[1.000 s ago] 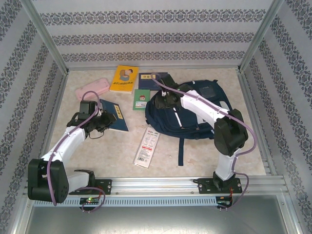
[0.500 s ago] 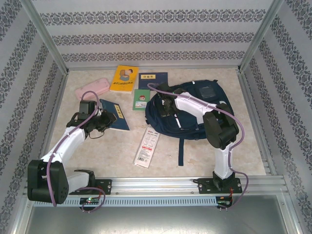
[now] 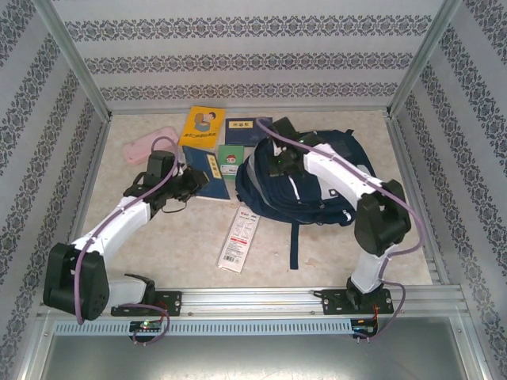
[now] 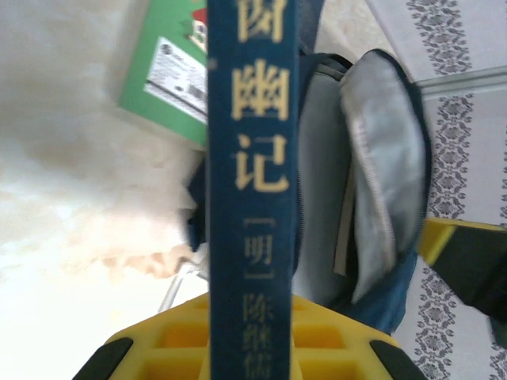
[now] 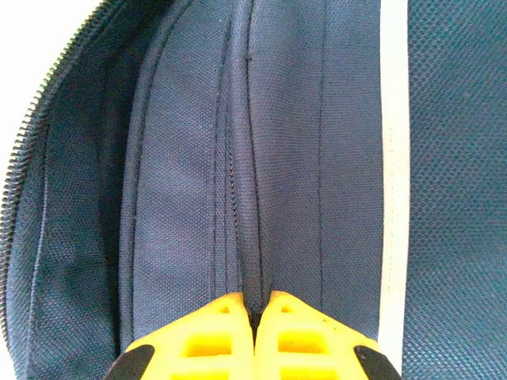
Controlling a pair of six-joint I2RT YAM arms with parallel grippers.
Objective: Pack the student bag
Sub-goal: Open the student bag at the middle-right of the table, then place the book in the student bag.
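Note:
The student bag (image 3: 321, 186), navy with white stripes, lies right of centre with its mouth facing left. My right gripper (image 3: 277, 162) is shut on a fold of the bag's fabric (image 5: 261, 198) near the open zipper (image 5: 28, 142); the yellow fingers (image 5: 255, 305) pinch it tight. My left gripper (image 3: 190, 180) is shut on a dark blue book (image 3: 207, 166), just left of the bag. In the left wrist view the book's spine (image 4: 252, 182) stands between the yellow fingers (image 4: 252, 317), and the bag's open grey-lined mouth (image 4: 372, 158) is right behind it.
A small green booklet (image 3: 230, 158) lies by the bag's mouth. At the back lie a yellow book (image 3: 202, 128), another blue book (image 3: 242, 129) and a pink case (image 3: 144, 146). A white and red packet (image 3: 240, 240) lies in front. Patterned walls and metal posts enclose the table.
My left arm has carried the blue book up off the table and rightward toward the bag. My right gripper has shut on the bag's fabric and raised that edge.

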